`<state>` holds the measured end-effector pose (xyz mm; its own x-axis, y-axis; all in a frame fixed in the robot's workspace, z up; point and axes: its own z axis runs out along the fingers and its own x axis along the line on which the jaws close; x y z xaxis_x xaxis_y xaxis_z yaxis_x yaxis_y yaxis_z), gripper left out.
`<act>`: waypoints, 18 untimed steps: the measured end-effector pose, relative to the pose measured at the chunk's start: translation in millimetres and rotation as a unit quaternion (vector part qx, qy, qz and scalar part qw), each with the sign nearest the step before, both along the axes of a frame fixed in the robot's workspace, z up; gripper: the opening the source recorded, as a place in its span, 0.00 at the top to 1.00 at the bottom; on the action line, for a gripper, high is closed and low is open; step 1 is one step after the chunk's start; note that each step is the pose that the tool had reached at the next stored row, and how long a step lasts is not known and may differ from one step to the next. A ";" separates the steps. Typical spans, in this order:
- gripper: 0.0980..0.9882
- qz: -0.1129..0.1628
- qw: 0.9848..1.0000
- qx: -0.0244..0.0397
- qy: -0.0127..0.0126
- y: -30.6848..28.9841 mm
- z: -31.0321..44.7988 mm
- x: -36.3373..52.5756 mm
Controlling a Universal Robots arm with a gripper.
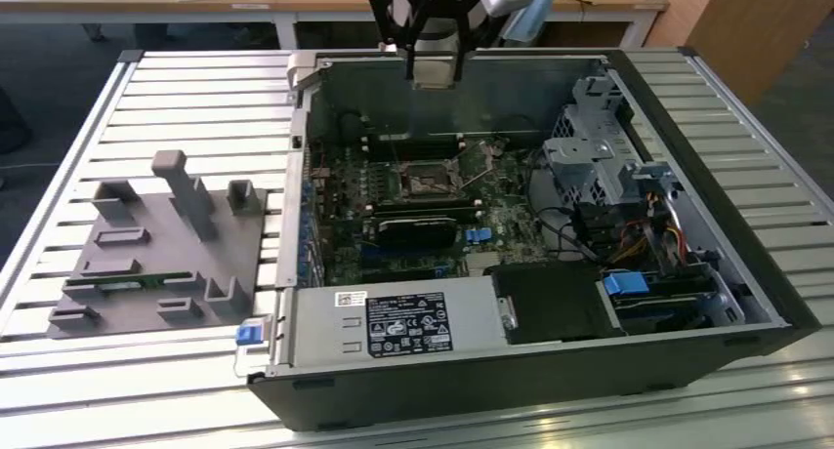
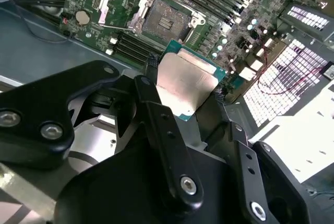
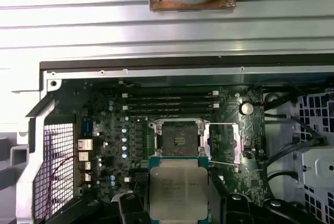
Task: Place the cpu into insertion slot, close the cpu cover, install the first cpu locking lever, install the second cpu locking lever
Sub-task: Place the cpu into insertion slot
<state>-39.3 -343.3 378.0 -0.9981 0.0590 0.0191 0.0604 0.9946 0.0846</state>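
My gripper (image 1: 435, 74) hangs over the far wall of the open computer case (image 1: 729, 273), shut on the cpu (image 2: 185, 82), a flat square chip with a dull grey top and green rim. In both wrist views the black fingertips (image 2: 152, 65) press on two opposite edges of the cpu (image 3: 178, 185). The insertion slot (image 3: 177, 140) lies bare on the green board, some way below the chip. The cpu cover (image 3: 224, 143) is swung open beside the insertion slot (image 2: 164, 23). A thin locking lever (image 3: 225, 164) stands loose by the cover (image 2: 117, 3). In the exterior view the slot (image 1: 424, 183) sits mid-board.
Memory slots (image 3: 172, 104) run beside the socket. A power supply (image 1: 391, 324) fills the case's near side and a metal drive cage (image 1: 593, 156) with cables stands at the exterior view's right. A grey fixture block (image 1: 156, 249) sits on the slatted table (image 1: 195, 88) at the left.
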 end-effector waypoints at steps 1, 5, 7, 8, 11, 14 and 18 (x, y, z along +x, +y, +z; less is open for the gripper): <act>0.50 -0.007 1.000 0.000 0.000 0.0 -0.4 0.0; 0.50 -0.035 0.999 -0.001 0.000 0.0 -1.5 0.0; 0.50 -0.048 0.999 -0.001 0.000 0.0 -1.9 0.0; 0.50 -0.054 0.999 -0.001 0.000 0.0 -2.1 -0.1; 0.50 -0.076 0.997 -0.001 0.000 0.0 -2.4 -0.1; 0.50 -0.095 0.995 -0.001 0.000 0.0 -2.7 -0.1; 0.50 -0.121 0.993 -0.001 0.000 0.1 -3.0 -0.1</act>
<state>-39.4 -343.2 375.0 -0.9545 0.2977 0.0190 0.2982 0.9509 0.0834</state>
